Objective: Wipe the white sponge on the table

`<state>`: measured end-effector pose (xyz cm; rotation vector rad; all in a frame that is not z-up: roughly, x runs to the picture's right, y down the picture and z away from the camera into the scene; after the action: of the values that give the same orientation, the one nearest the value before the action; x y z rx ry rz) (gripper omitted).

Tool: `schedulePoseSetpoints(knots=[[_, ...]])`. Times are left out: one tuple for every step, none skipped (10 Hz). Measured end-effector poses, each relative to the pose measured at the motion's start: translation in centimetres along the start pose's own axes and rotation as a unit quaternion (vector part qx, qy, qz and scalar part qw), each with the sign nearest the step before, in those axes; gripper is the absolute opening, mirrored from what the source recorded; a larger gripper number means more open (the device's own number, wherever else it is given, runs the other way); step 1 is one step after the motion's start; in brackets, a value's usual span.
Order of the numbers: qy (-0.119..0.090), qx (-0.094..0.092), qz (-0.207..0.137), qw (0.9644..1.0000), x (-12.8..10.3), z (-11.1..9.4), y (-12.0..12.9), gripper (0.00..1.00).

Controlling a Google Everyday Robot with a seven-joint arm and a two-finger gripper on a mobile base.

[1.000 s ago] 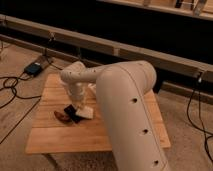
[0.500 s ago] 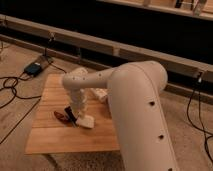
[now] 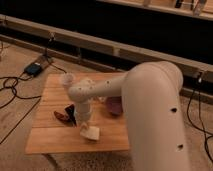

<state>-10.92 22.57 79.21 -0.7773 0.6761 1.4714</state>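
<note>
Off-white and flat, the white sponge (image 3: 90, 133) lies on the table (image 3: 47, 138) close to the front edge, a little right of the middle of the plank top. The end effector (image 3: 84, 123) points down at it from just above and to the left. Its fingers are closed narrow, and their tips meet the sponge's upper left corner, so the sponge appears pinched and pressed against the wood. How much of the pad sits between the fingers cannot be made out.

Just left of the end effector, a black slab (image 3: 72, 112) stands tilted on the table, and a small reddish-brown object (image 3: 60, 116) lies touching its left side. Behind the sponge and to the right, a purple bowl (image 3: 114, 106) sits near the middle of the table, partly covered by the arm (image 3: 150, 107). A translucent cup (image 3: 66, 79) stands upright towards the back left corner, well apart from the sponge.

The white arm fills the right foreground. Its thick upper link rises from the lower right edge, bends at a rounded joint, and runs left across the table to a wrist that turns down over the sponge.

The table's light wood planks run left to right. Around it is a tan floor (image 3: 17, 150). A small blue box (image 3: 33, 68) lies on the floor off the table's back left corner, with dark cables (image 3: 10, 86) looping from it, and more cable trails on the right. Behind everything, a pale ledge (image 3: 100, 47) runs in front of a dark wall.
</note>
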Motion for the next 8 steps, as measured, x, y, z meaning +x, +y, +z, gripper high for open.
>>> schedulePoseSetpoints(knots=[[0.002, 0.0, 0.014, 0.9999, 0.6, 0.4, -1.2, 0.0], [0.004, 0.001, 0.033, 0.9995, 1.2, 0.9, -2.7, 0.0], [0.004, 0.0, 0.045, 0.999, 1.4, 1.2, -3.7, 0.0], [0.004, 0.001, 0.059, 0.9982, 1.5, 1.5, -4.8, 0.0], [0.003, 0.0, 0.069, 0.9976, 1.3, 1.8, -5.6, 0.0], [0.001, 0.002, 0.078, 0.997, 0.9, 2.1, -6.4, 0.0], [-0.003, 0.005, 0.086, 0.9963, 0.0, 2.1, -7.3, 0.0], [-0.007, 0.011, 0.089, 0.996, -0.7, 2.0, -8.0, 0.0]])
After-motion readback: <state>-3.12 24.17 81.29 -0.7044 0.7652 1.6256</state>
